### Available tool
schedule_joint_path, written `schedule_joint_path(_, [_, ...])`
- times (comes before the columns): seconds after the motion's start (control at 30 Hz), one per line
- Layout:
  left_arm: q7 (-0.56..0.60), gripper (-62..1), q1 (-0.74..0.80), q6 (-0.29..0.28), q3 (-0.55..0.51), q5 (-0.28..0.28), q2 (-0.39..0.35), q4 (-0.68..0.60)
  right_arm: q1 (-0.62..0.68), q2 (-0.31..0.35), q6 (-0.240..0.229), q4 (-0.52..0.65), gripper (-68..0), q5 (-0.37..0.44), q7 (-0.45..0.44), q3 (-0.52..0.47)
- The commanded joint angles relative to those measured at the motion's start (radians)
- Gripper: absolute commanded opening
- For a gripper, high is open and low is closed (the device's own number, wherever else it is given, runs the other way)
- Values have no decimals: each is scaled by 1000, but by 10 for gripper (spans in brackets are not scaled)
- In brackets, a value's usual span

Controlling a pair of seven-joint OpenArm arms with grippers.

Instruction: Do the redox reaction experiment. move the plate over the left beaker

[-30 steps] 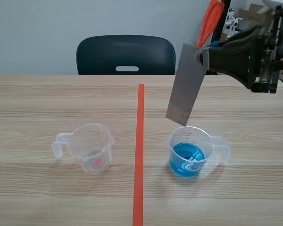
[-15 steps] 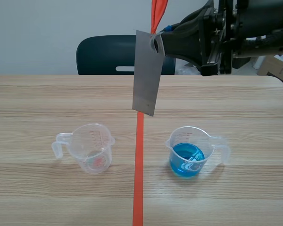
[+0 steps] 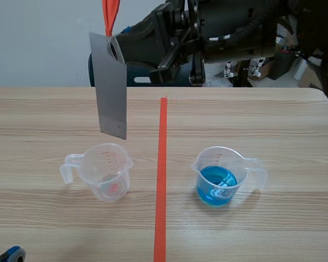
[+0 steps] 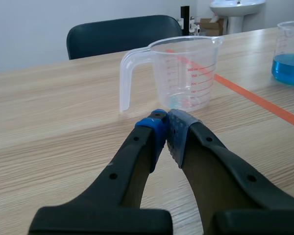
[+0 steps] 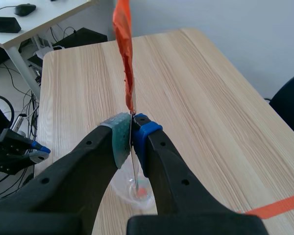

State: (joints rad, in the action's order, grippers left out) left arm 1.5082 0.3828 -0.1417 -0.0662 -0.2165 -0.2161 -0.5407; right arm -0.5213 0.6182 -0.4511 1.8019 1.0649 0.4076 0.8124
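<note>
Our right tool (image 3: 116, 48) pinches the grey plate (image 3: 111, 93) hanging just above the left beaker (image 3: 105, 173); a crooked descent, we judge, could clip the rim and tip it.

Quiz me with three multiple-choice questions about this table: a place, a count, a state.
1. Where is the grey plate relative to the empty left beaker?
A) above it
B) lying flat beside it
C) dipped inside it
2. How many beakers hold blue liquid?
A) none
B) one
C) two
3. The left gripper is:
A) shut on nothing
B) shut on a beaker
C) wide open
Answers:
1 A, it hangs from the right gripper over the rim.
2 B, only the right beaker.
3 A, its pads meet with nothing between them.
</note>
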Motion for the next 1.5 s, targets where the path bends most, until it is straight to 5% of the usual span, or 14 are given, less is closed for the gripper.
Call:
schedule_joint_path(0.0, [46, -579, 2, 0, 0, 5, 0, -38, -29, -23, 26, 7, -669, 12, -1, 5])
schedule_joint_path(0.53, [45, -574, 2, -63, -3, 5, -1, -101, -30, -207, 161, 5, -669, -65, 136, 20])
schedule_joint_path(0.63, [15, -440, 2, -64, -3, 5, -1, -101, -30, -240, 175, -2, -669, -88, 169, 20])
schedule_joint_path(0.8, [22, -46, 2, -105, -3, 13, 0, -101, -30, -267, 190, -17, -669, -94, 208, 20])
schedule_joint_path(0.87, [21, 14, 2, -125, -3, 13, 0, -101, -30, -267, 198, -17, -669, -101, 208, 20])
schedule_joint_path(1.47, [-62, 14, 2, -134, -3, 13, 0, -101, -30, -269, 201, -17, -669, -165, 222, 20])
